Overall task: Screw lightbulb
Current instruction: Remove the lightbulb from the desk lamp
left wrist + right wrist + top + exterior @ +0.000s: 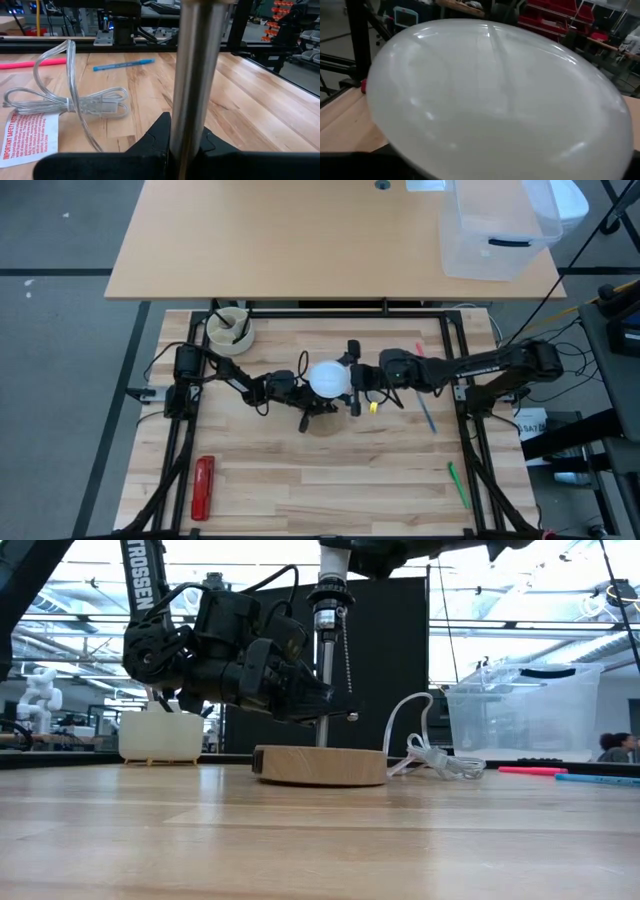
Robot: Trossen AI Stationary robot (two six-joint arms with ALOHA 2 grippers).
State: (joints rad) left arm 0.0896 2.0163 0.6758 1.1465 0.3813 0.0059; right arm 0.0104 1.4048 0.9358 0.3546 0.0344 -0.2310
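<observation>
Wooden table (300, 470), lightbulb (327, 378) held in right end effector (352, 379)

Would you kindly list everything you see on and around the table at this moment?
lightbulb: one, white, mid-table above the lamp, between the two grippers.
lamp pole: one, silvery metal, upright on the base.
wooden base: one, round, light wood, mid-table.
clear cord: one, coiled, beside the base.
safety tag: one, white with red print, on the cord.
white cup: one, far left corner.
red tool: one, near left.
blue pen: one, right of centre.
green pen: one, near right.
pink pen: one, right side.
clear bin: one, on the far desk.
left gripper: black, shut on the lamp pole.
right gripper: black, holding the lightbulb.
</observation>
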